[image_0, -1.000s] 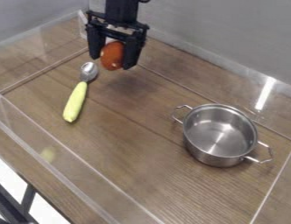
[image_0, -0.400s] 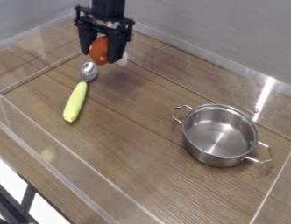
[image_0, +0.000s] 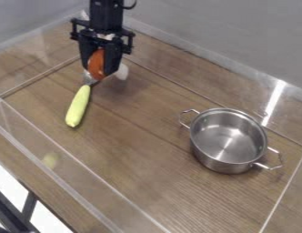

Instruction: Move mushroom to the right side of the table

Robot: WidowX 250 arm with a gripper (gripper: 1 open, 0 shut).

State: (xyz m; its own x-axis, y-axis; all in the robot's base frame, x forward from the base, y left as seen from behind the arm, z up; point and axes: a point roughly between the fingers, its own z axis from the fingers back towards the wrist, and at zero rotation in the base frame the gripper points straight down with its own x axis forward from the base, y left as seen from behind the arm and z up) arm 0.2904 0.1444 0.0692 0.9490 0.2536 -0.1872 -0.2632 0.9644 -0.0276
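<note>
The hand (image_0: pixel 100 64) appeared to be clamped around the mushroom (image_0: pixel 96 65), low over the counter (image_0: pixel 141 136). The spoon (image_0: pixel 81 102) lay just below it, and the pot (image_0: pixel 229 138) sat well off to its right.

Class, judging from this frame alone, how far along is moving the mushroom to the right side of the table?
Done: the gripper has lifted the mushroom. In hand: gripping it at the table's far left, beside the spoon. Left: carry right toward the pot, release.
</note>
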